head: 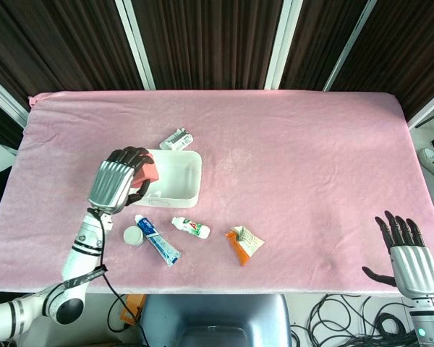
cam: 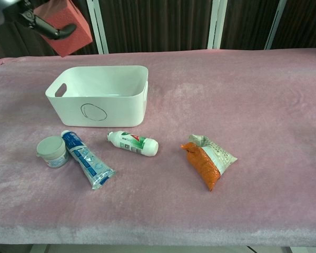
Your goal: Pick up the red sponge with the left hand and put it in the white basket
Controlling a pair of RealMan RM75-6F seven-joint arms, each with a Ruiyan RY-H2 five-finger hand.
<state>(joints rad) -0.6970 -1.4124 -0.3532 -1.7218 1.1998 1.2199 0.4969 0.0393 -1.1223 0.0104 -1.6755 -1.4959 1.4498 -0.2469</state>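
My left hand [head: 117, 179] grips the red sponge [head: 147, 171] and holds it in the air over the left end of the white basket [head: 181, 189]. In the chest view the red sponge [cam: 67, 27] hangs high above the white basket [cam: 110, 108], with dark fingers [cam: 48, 30] of the left hand wrapped around it. My right hand [head: 406, 256] rests at the table's front right corner with its fingers spread and nothing in it; the chest view does not show it.
In front of the basket lie a small round jar [cam: 51, 151], a blue tube [cam: 87, 159] and a white tube [cam: 134, 143]. An orange-and-white packet [cam: 208, 160] lies further right. A small white pack [head: 177, 139] lies behind the basket.
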